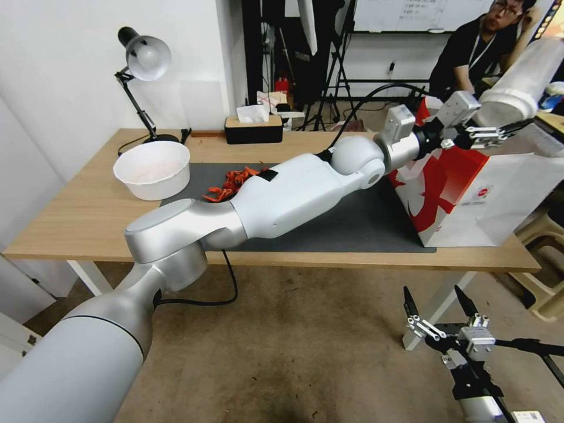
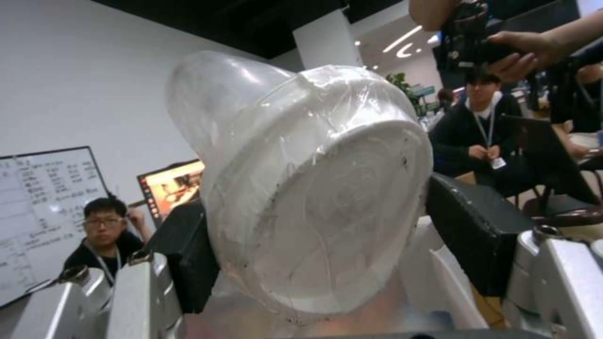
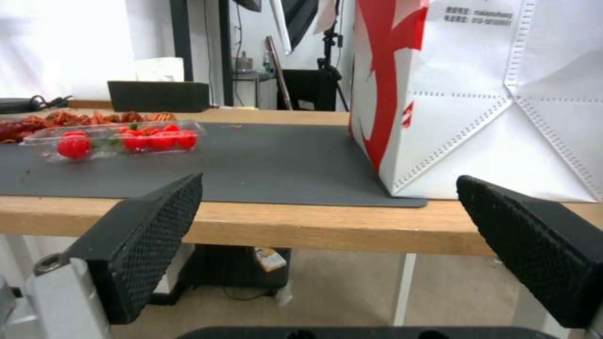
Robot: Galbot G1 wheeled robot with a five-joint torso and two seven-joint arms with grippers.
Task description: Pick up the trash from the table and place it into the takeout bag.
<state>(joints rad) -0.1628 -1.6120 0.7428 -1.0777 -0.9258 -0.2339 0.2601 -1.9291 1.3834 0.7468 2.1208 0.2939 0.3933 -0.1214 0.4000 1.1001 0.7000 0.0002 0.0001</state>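
The left gripper (image 1: 492, 134) is opening to release the frosted cup (image 1: 517, 82), tilted above the bag (image 1: 470, 194), whose open top lies just below the gripper. The cup is only just being released, so this piece is carried but not bagged. Well behind the gripper, back along the arm, a white bowl (image 1: 153, 169) and a pile of red scraps (image 1: 230, 182) sit on the counter (image 1: 70, 217). A clear tray of red fruit (image 3: 119, 140) also lies on the mat (image 3: 264, 162); whether it counts as trash is hard to judge. The right gripper (image 1: 442, 317) hangs low beside the counter, fingers apart and empty. Much cleanup looks left.
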